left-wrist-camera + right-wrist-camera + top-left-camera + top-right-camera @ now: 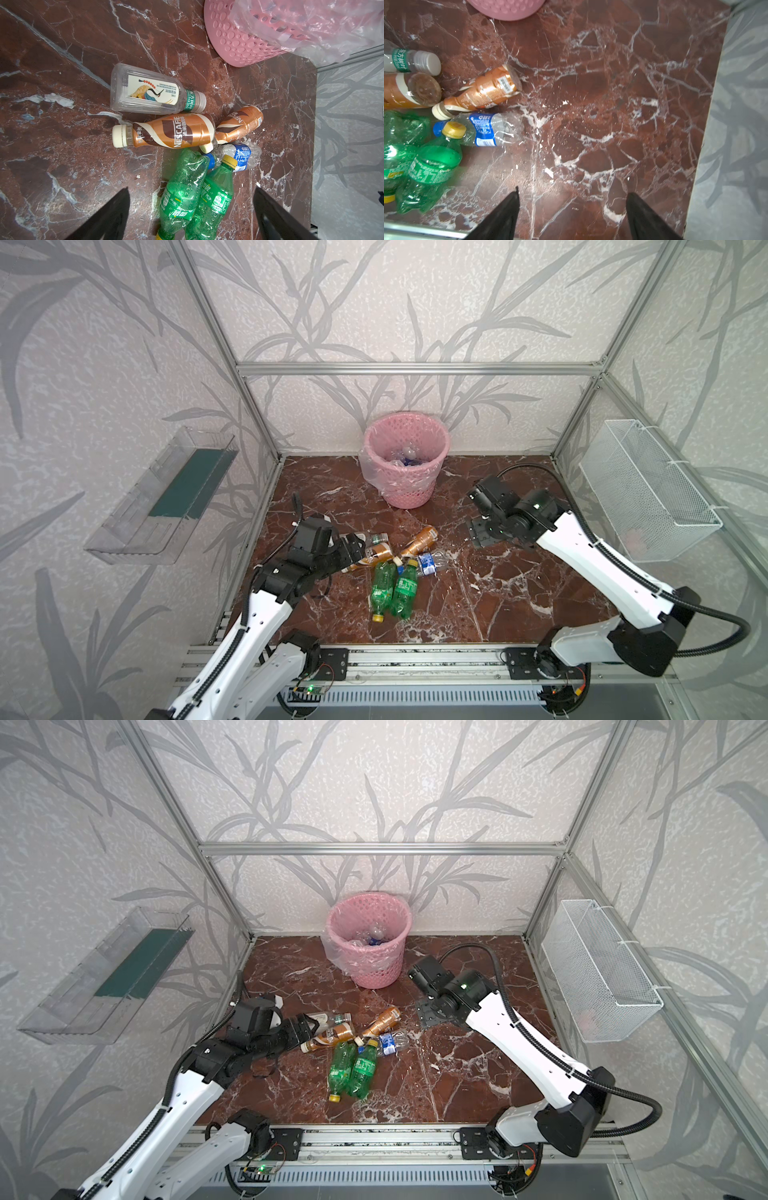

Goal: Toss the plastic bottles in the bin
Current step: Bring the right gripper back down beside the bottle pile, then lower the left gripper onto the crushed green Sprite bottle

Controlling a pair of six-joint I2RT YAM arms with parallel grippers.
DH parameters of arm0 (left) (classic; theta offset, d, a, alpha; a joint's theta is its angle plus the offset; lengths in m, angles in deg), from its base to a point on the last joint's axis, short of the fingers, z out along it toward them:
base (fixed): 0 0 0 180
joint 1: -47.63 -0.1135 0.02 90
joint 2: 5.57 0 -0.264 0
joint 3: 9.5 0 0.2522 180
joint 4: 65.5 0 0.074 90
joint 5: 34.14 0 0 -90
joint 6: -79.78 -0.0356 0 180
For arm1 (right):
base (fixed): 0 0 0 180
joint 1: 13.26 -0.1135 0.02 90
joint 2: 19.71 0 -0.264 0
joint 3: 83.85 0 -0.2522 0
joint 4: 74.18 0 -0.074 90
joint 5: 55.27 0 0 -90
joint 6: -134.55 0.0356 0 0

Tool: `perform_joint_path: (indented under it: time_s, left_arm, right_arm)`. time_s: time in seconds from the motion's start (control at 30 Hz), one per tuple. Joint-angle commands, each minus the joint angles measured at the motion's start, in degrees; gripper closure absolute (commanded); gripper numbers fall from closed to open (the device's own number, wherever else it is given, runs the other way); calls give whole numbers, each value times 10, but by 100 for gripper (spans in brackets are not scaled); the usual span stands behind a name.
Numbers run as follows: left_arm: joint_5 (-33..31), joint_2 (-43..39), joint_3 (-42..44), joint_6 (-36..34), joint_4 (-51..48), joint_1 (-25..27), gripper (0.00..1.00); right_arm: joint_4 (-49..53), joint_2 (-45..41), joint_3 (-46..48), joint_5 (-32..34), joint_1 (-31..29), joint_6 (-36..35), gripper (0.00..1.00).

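Observation:
Several plastic bottles lie in a cluster mid-table: two green ones (383, 587) (216, 199), two orange-brown ones (419, 541) (176, 133), a clear white-labelled one (149, 91) and a crushed blue-labelled one (430, 563) (492, 128). The pink bin (409, 493) stands at the back centre with clear bottles inside its bag liner. My left gripper (356, 546) (191, 188) is open at the cluster's left end, gripping nothing. My right gripper (478, 533) (573, 190) is open over bare marble to the right of the cluster.
A white wire mesh basket (648, 493) hangs on the right wall and a clear plastic tray (166, 497) on the left wall. Aluminium frame posts stand at the table's corners. A metal rail (415, 664) runs along the front edge.

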Motion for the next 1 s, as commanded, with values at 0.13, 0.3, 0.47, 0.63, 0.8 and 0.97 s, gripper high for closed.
perform_joint_path:
  time_s: [0.13, 0.3, 0.47, 0.63, 0.8, 0.97]
  left_arm:
    - [60, 28, 15, -20, -1, -2, 10]
    - [42, 32, 22, -24, -27, 19, 13]
    - [7, 53, 26, -9, -37, 72, 13]
    - [-3, 80, 41, 6, 2, 120, 11]
    - [-23, 126, 41, 4, 14, 145, 9]
    - [-23, 180, 39, 15, 50, 174, 9]
  right_arm:
    - [-202, -90, 221, -173, -3, 57, 22]
    - [-306, -135, 327, -230, -4, 89, 23]
    - [-376, -164, 390, -256, -3, 93, 25]
    - [-395, -168, 413, -250, -4, 96, 25]
    - [-402, -172, 425, -240, -3, 95, 25]
    - [-401, -171, 427, -234, -3, 89, 26]
